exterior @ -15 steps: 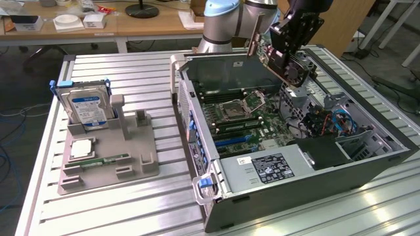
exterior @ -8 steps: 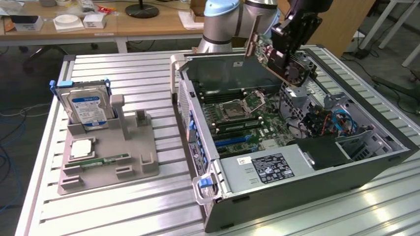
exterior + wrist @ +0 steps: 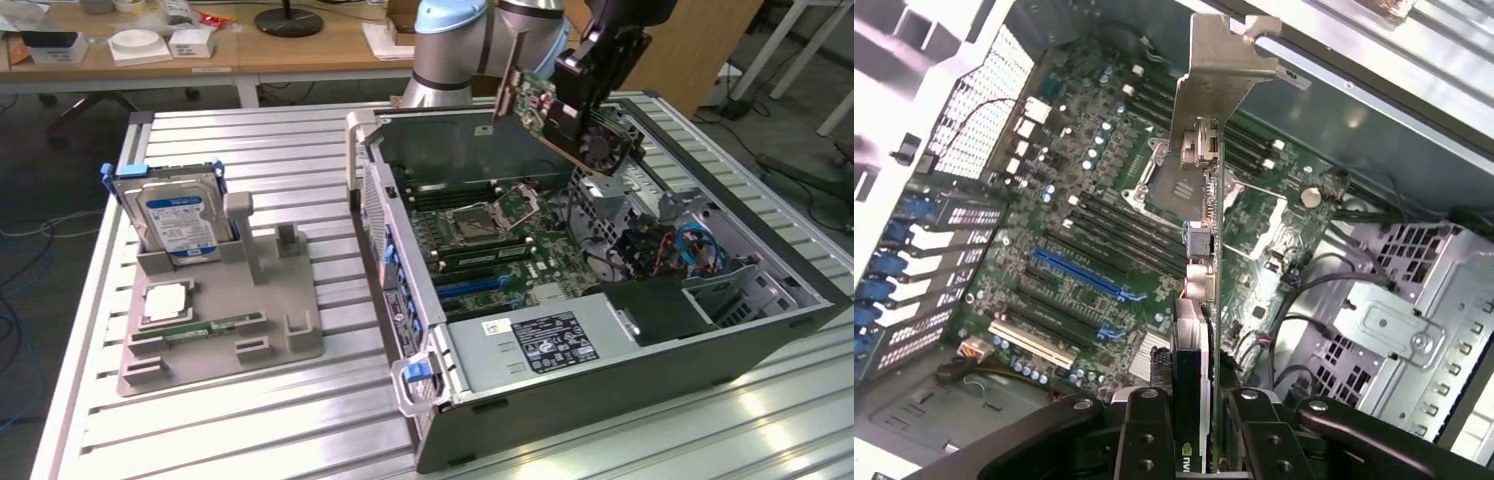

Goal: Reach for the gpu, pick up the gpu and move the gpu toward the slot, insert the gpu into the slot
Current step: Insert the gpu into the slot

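Gripper (image 3: 1199, 430) clamps the tilted gpu (image 3: 530, 97): thin green card, silvery metal edge

Open computer case (image 3: 641, 390) on the slatted table (image 3: 267, 420); off to the exterior view's left of it, a grey holder (image 3: 287, 330) with a hard drive (image 3: 176, 222) standing upright.

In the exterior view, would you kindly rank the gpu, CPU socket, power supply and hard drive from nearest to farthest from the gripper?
1. gpu, clamped in the gripper above the case.
2. CPU socket, on the motherboard below.
3. power supply, at the case's near end.
4. hard drive, outside the case, at the exterior view's left.
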{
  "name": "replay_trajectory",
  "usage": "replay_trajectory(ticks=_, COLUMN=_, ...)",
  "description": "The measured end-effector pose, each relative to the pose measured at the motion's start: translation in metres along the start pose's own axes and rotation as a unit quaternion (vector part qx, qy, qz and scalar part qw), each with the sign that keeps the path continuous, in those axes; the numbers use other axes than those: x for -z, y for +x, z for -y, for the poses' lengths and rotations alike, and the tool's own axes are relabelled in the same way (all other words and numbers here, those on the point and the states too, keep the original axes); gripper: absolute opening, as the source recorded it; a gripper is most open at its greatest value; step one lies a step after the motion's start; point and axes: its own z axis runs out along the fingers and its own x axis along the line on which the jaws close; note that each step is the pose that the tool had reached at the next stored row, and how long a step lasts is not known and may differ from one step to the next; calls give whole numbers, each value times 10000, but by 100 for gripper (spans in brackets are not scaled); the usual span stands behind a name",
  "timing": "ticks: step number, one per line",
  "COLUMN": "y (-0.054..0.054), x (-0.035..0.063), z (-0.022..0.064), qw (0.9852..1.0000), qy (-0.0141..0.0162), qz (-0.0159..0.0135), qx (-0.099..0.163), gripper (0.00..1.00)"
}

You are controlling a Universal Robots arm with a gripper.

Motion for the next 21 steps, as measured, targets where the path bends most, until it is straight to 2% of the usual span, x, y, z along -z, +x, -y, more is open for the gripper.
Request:
replay_trajectory(ticks=5, y=0, x=0, z=0, qw=9997, qy=-5, qz=-6, qx=245, gripper=27)
replay_trajectory(ticks=8, y=0, x=-1, z=1, qw=9956, qy=-21, qz=-24, qx=937, gripper=27)
replay_trajectory(ticks=15, y=0, x=-2, z=1, qw=9921, qy=-29, qz=-32, qx=1258, gripper=27)
replay_trajectory(ticks=21, y=0, x=-2, z=1, qw=9881, qy=-36, qz=-39, qx=1540, gripper=27)
